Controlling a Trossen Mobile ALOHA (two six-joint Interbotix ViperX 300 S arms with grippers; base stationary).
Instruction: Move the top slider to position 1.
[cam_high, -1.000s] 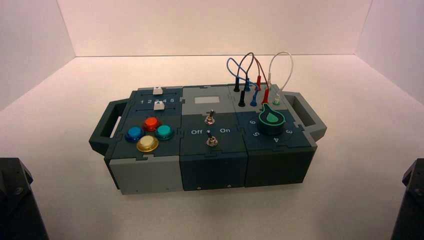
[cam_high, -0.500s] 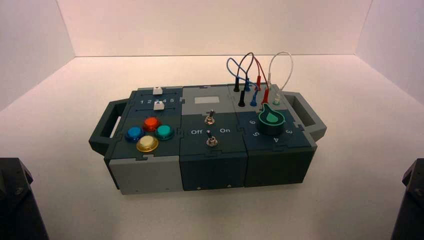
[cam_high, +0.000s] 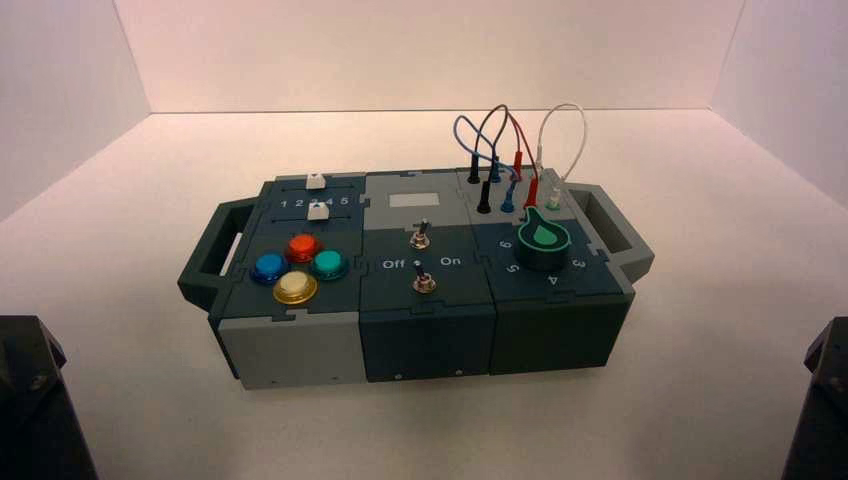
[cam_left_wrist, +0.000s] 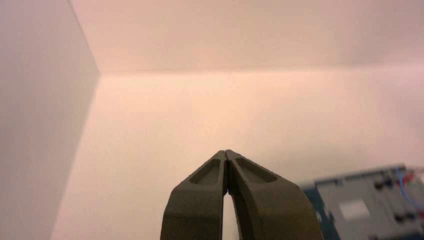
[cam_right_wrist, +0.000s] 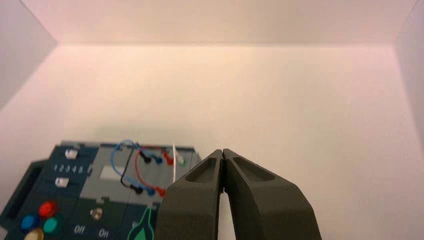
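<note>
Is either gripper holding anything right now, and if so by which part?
Nothing is held. The left gripper and right gripper are both shut on nothing, moving high above the table; the top slider is untouched.

Box layout on the bench
We note the top slider (cam_high: 316, 181) behind the lower slider (cam_high: 319, 210); buttons (cam_high: 298, 268) left, toggle switches (cam_high: 421, 258) centre, knob (cam_high: 542, 243) right.

Matt plastic box (cam_high: 420, 320), glossy round buttons (cam_high: 298, 268), shiny metal toggle switches (cam_high: 423, 238).
</note>
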